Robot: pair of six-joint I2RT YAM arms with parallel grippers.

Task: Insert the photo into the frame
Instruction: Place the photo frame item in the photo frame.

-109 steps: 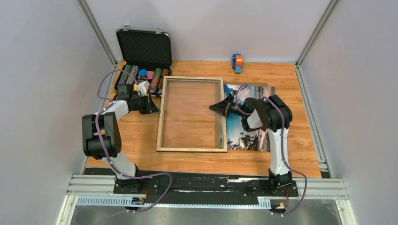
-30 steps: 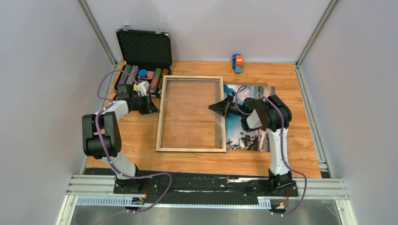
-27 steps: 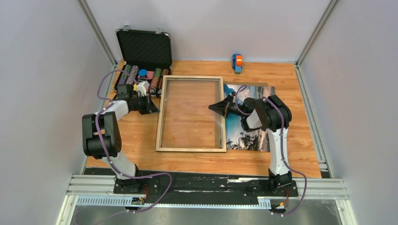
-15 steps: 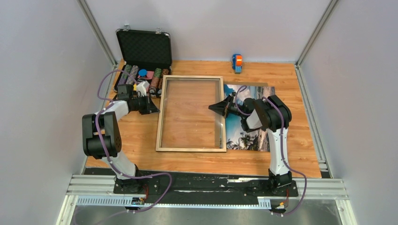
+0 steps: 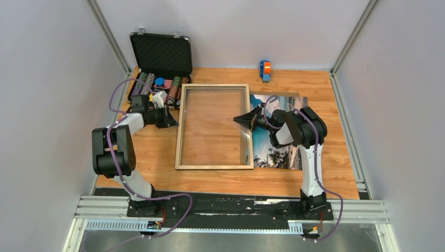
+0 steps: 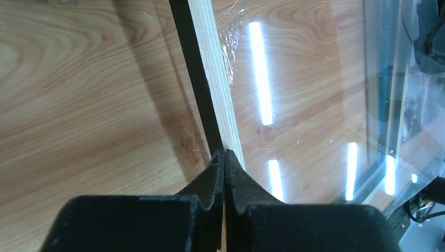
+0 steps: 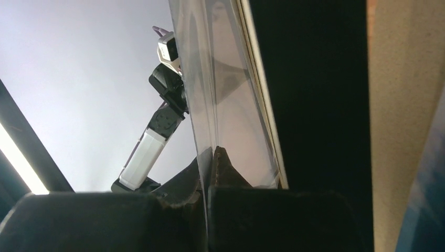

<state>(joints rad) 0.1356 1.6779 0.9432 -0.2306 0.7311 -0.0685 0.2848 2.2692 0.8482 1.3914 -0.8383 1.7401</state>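
Between the two sets of fingertips sat the frame [image 5: 181, 131]: our left gripper [image 6: 224, 153], fingers pressed together, touched its left rail, a brace in our judgement, while our right gripper [image 7: 214, 149] appeared to pinch a clear sheet over the frame. Behind the right fingers the photo [image 5: 278, 155] lay on the table [image 5: 157, 173], not yet framed.

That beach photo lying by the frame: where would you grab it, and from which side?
Probably take the photo by its right edge near the front corner, coming in low from the right. It lies flat on the table, its left edge at the frame, so the right side looks freest for a finger to slide under.
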